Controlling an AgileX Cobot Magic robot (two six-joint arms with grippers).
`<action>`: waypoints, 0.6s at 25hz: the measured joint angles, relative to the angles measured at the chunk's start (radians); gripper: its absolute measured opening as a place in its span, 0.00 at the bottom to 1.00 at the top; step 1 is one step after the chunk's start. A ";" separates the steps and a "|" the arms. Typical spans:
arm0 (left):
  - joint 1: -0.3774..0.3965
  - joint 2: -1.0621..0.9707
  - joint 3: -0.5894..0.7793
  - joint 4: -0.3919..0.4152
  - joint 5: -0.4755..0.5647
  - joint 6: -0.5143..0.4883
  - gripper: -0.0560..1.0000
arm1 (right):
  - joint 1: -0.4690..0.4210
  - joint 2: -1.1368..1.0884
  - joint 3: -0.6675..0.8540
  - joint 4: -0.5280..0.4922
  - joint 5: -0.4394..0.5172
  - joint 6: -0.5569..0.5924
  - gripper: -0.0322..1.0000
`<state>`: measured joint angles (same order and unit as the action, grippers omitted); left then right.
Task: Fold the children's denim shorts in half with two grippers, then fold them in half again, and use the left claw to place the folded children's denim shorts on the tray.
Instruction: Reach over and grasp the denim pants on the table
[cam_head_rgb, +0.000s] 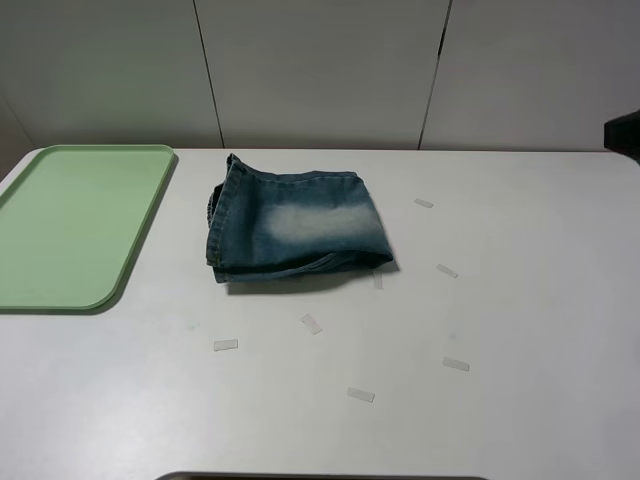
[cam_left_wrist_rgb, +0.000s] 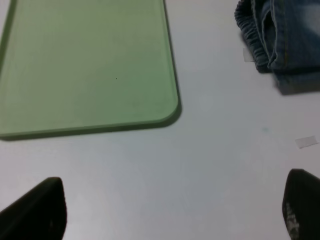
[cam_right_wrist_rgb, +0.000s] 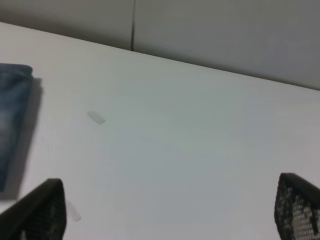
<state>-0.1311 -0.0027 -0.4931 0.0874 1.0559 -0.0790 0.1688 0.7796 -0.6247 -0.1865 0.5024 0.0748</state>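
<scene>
Grippers, two, each showing in its own wrist view, the right one also just showing at the right edge of the high view. Left gripper (cam_left_wrist_rgb: 167, 210) is hanging over bare tabletop, its black fingertips (cam_left_wrist_rgb: 37, 210) standing wide apart and gripping nothing. It is facing a rounded corner of the tray, with the gathered waistband side of the shorts further off. Right gripper (cam_right_wrist_rgb: 167, 210) is likewise spreading its fingers wide over bare tabletop, holding nothing, and is facing the wall, with one edge of the shorts in its view.

Table (cam_head_rgb: 520, 300): white, matte, filling most of the high view.

Wall (cam_head_rgb: 320, 70): pale grey panels with dark vertical seams, running behind the table's far edge.

Tray (cam_head_rgb: 70, 225): pale green, rectangular, with rounded corners and a low rim, lying flat at the table's far left.

Children's denim shorts (cam_head_rgb: 295, 225): folded into a compact, roughly square bundle, lying on the table just right of the tray and apart from it. The faded blue-green denim is showing a pale bleached patch on top, with the elastic waistband facing the tray.

Tape strips (cam_head_rgb: 312, 324): small, translucent, lying scattered in front and to the right of the shorts.
</scene>
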 joint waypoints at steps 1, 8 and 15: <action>0.000 0.000 0.000 0.000 0.000 0.000 0.86 | 0.000 -0.045 0.024 0.005 0.001 0.000 0.64; 0.000 0.000 0.000 0.000 0.000 0.000 0.86 | 0.000 -0.200 0.159 0.051 0.088 0.038 0.64; 0.000 0.000 0.000 0.000 0.000 0.000 0.86 | 0.000 -0.220 0.184 0.058 0.172 0.041 0.64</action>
<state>-0.1311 -0.0027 -0.4931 0.0874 1.0559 -0.0790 0.1688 0.5591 -0.4410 -0.1285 0.6748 0.1161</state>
